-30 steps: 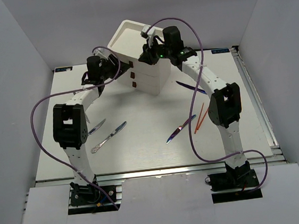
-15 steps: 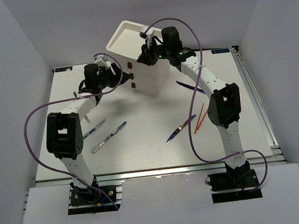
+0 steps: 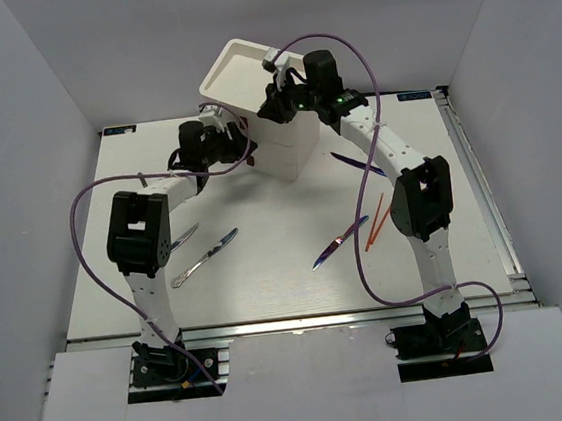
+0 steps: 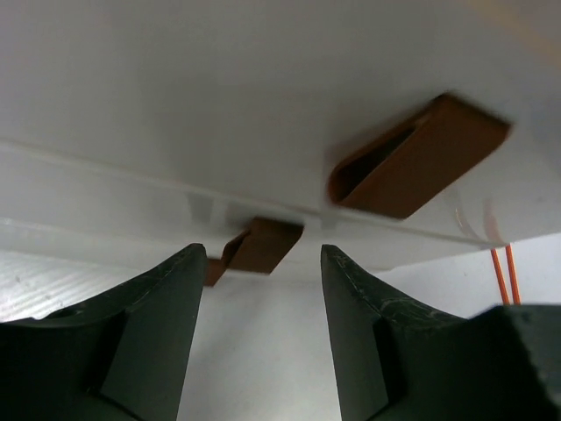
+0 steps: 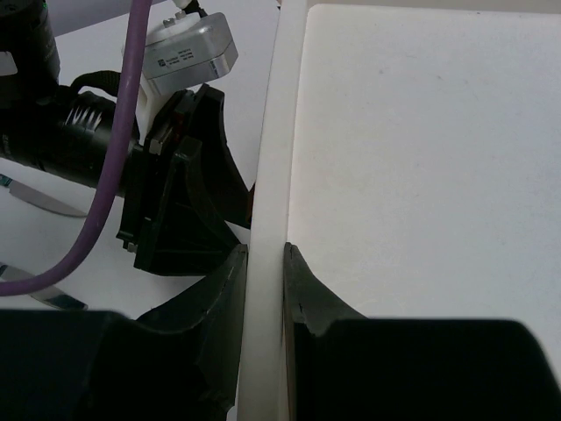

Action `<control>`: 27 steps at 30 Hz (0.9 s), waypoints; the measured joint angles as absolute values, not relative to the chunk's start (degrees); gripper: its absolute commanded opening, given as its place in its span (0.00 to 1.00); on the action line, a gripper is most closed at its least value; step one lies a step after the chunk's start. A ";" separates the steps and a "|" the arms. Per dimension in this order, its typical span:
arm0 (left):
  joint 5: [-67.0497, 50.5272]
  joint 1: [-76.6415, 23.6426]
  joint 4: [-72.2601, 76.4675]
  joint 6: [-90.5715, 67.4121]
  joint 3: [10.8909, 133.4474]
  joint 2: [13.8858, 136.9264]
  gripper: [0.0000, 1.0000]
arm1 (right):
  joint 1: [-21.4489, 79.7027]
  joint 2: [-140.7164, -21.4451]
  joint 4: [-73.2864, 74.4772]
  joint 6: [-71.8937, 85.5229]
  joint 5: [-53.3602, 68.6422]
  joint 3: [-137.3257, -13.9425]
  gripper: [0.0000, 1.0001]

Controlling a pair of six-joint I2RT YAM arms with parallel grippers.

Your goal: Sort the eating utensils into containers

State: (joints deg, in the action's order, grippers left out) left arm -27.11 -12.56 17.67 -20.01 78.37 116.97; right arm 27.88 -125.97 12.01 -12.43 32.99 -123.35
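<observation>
While nothing is sorted yet, the visible eating utensils lie loose on the surface [image 3: 270,292]. There are silver knives [image 3: 204,258] at 8 o'clock, a purple knife [image 3: 340,241] and orange chopsticks [image 3: 375,223] at 4 o'clock, and one more piece [image 3: 356,162] at 2 o'clock.

Further out, the left claw [image 4: 263,289] is spread. Its fingers [image 4: 166,316] stand either side of a dark red pull [image 4: 263,246] on the drawer unit [image 3: 290,149] at 12 o'clock. I see no contact with the pull.

The right claw [image 5: 266,263] is pinching the thin side rim of the drawer unit's top. The drawers below it look shut, and the top in view is bare.

Risks:
- The rim pinch is narrow and off-centre, so a loaded or bumped unit could twist or slip out.
- If the left claw closes short of or skewed on the pull, it clamps air or glances off the front.
- Pulling a drawer may drag or tip the whole unit, which looks light. The right claw is on the body, not a drawer, so it can help steady it.
- The two claws are close together at the unit front, so they could collide.
</observation>
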 measured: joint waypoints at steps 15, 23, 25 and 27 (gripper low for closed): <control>-23.09 -14.48 18.17 -18.06 79.20 117.36 0.06 | 27.88 -125.97 11.99 -12.38 33.04 -123.35 0.00; -19.51 -14.81 20.62 -17.06 72.36 112.49 0.00 | 27.88 -125.97 12.05 -12.36 32.95 -123.33 0.00; -18.68 -14.81 20.60 -16.25 69.28 109.84 0.00 | 27.88 -125.97 12.08 -12.36 32.91 -123.33 0.00; -17.63 -14.81 20.21 -15.33 65.34 106.39 0.00 | 27.88 -125.97 12.10 -12.38 32.80 -123.33 0.00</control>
State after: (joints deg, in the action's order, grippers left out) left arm -17.63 -14.81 20.21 -15.33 65.34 106.39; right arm 27.88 -125.97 12.10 -12.38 32.80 -123.33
